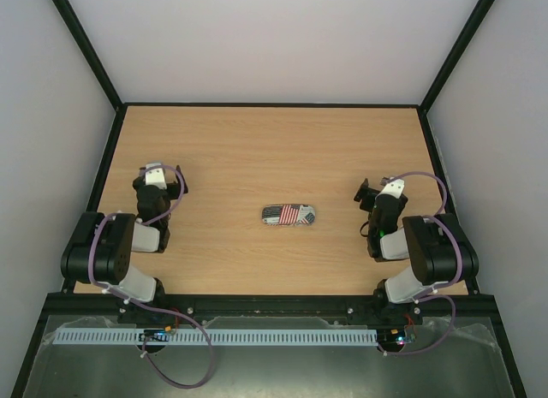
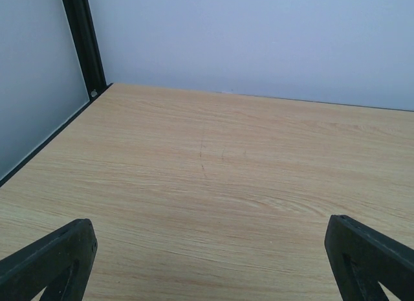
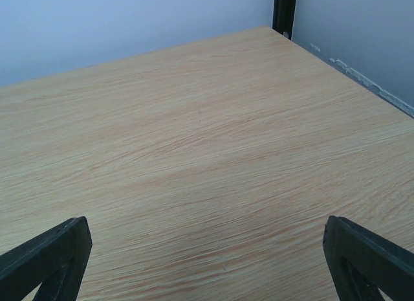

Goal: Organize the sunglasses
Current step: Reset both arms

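Left claw (image 2: 207, 249), right claw (image 3: 207, 249) spread wide; oblong flag-patterned case (image 1: 288, 215) on wood-grain table (image 1: 257, 150).

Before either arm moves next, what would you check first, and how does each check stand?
1. The left gripper is open and empty: ok.
2. The right gripper is open and empty: ok.
3. The flag-patterned case lies on the table between the arms, touching neither: ok.
4. The sunglasses are located: not ok, no view shows them.
5. The sunglasses are inside the case: cannot tell.
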### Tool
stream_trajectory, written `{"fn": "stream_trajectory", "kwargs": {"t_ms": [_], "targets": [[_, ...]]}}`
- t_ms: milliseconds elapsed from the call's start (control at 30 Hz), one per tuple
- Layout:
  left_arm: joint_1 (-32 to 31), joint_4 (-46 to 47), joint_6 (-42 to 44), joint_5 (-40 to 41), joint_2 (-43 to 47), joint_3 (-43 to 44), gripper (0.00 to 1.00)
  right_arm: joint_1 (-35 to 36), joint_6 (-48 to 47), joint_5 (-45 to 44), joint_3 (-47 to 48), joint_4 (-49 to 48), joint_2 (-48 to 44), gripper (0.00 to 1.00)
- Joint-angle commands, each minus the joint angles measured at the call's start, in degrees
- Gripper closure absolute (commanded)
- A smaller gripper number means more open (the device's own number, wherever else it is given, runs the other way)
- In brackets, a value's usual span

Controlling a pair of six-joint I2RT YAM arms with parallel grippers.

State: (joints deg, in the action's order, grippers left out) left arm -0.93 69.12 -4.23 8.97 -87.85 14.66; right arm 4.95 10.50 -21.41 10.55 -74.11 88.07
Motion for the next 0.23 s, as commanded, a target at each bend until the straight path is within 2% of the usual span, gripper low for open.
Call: {"fn": "stream_trajectory", "kwargs": {"t_ms": [0, 200], "targets": [[0.40, 3.21, 0.45, -0.80, 0.05, -0.40, 0.01, 0.23, -0.66, -1.08, 0.70, -2.47, -0.22, 0.01], [0.36, 3.20, 0.45, -0.80, 0.05, -0.37, 0.01, 0.21, -0.66, -0.98, 1.00, -2.02, -0.21, 0.01]]}}
